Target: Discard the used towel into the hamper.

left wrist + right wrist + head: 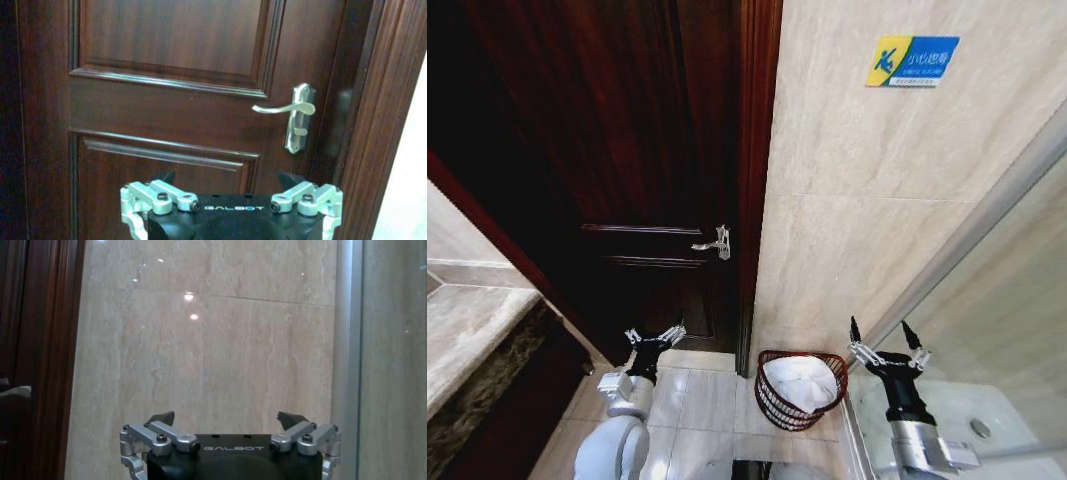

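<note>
1. Head view: the left gripper (655,336) hangs with fingers spread and nothing in them, left of the hamper (772,400).
2. The right gripper (886,344) hangs right of the hamper, fingers apart and holding nothing.
3. The hamper stands on the floor between them, a white towel (802,381) inside it.
4. Behind the hamper rise a dark wooden door (642,150) and a beige tiled wall (857,200).

Both claws (655,335) (886,334) agape, raised

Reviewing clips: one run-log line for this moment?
towel: in hamper | left gripper: open, facing door | right gripper: open, beside hamper
</note>
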